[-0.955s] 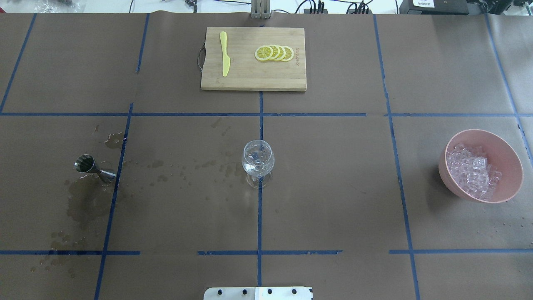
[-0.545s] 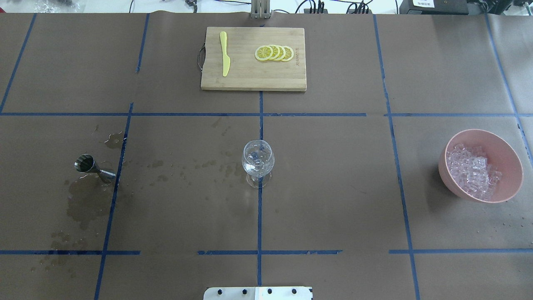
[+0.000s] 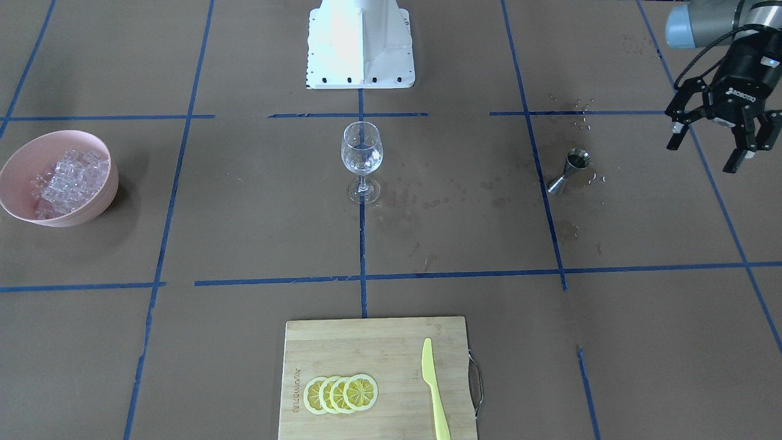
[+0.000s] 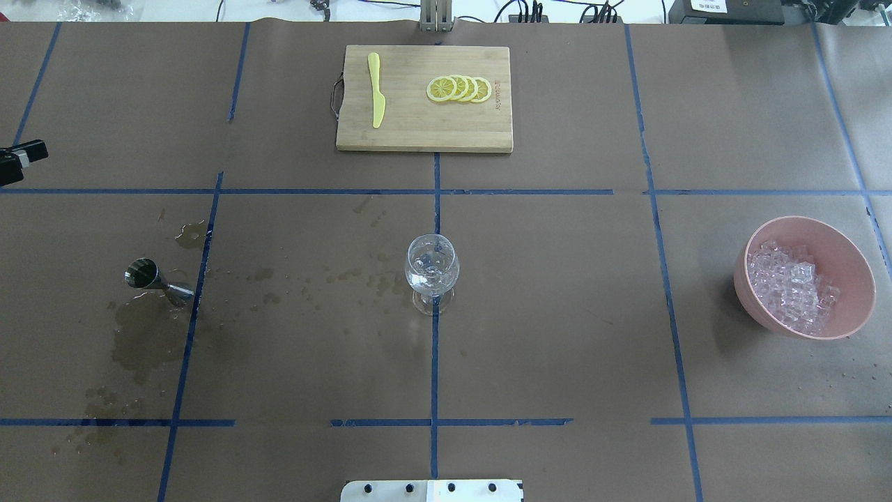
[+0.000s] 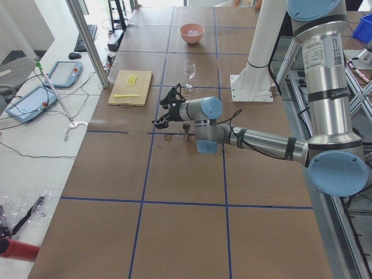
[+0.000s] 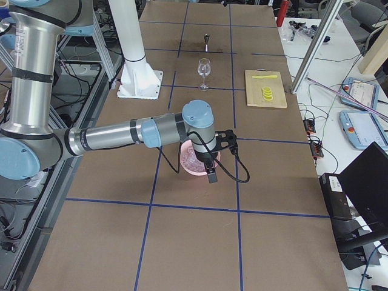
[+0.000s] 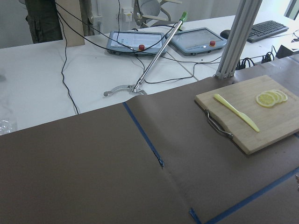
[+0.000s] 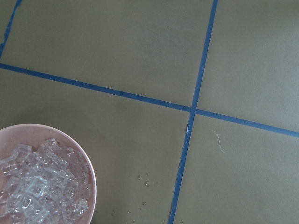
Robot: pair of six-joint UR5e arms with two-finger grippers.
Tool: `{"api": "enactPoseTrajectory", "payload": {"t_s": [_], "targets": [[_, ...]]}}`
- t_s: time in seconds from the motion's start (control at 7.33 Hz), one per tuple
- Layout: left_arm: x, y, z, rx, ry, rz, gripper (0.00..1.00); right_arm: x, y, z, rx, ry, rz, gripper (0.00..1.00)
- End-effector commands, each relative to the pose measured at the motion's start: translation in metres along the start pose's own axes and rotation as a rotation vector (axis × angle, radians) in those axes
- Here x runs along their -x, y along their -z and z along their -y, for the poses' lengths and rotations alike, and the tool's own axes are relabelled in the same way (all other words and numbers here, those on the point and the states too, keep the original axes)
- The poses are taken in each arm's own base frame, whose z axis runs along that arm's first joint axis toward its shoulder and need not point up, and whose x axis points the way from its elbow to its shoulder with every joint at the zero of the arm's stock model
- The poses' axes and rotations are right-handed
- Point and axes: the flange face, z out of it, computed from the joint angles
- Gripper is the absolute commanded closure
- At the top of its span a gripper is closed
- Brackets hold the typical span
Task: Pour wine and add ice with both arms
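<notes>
Left end effector (image 3: 705, 156) hangs wide and empty; it should close squarely around the jigger (image 3: 568, 172) at its waist, keeping it upright

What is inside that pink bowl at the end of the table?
The round pink bowl holds a heap of small clear ice cubes, piled toward one side. They cover the bottom, so anything beneath them cannot be seen.

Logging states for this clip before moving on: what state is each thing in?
left gripper: open, empty, in the air.
right gripper: near the bowl; jaws cannot be told.
wine glass: upright, untouched.
jigger: upright, ungripped.
bowl: upright, holding ice.
lemon slices: overlapped on the board.
knife: flat on the board.
</notes>
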Motion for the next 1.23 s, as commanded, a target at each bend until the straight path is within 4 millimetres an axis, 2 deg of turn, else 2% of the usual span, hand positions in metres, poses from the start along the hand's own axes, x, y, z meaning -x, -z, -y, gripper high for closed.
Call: {"api": "enactPoseTrajectory", "payload": {"t_s": [0.0,0.41,0.68,0.82,0.95,1.09], "targets": [[-0.046,-0.014,-0.051,-0.095,0.053,0.097,0.00,0.000,0.000,0.000,0.000,0.000,0.000,0.00],[-0.087,-0.022,-0.104,-0.146,0.098,0.142,0.00,-0.001,-0.001,-0.001,-0.008,0.006,0.000,0.00],[-0.093,-0.031,-0.158,-0.170,0.084,0.207,0.00,-0.001,-0.001,-0.001,-0.009,0.007,0.000,0.00],[-0.104,-0.030,-0.172,-0.186,0.077,0.209,0.00,-0.001,-0.001,-0.001,-0.009,0.007,0.000,0.00],[-0.127,-0.032,-0.180,-0.205,0.087,0.191,0.00,-0.001,-0.001,-0.001,-0.009,0.007,0.000,0.00],[-0.135,-0.039,-0.192,-0.212,0.079,0.195,0.00,0.000,0.000,0.000,-0.010,0.008,0.000,0.00]]}}
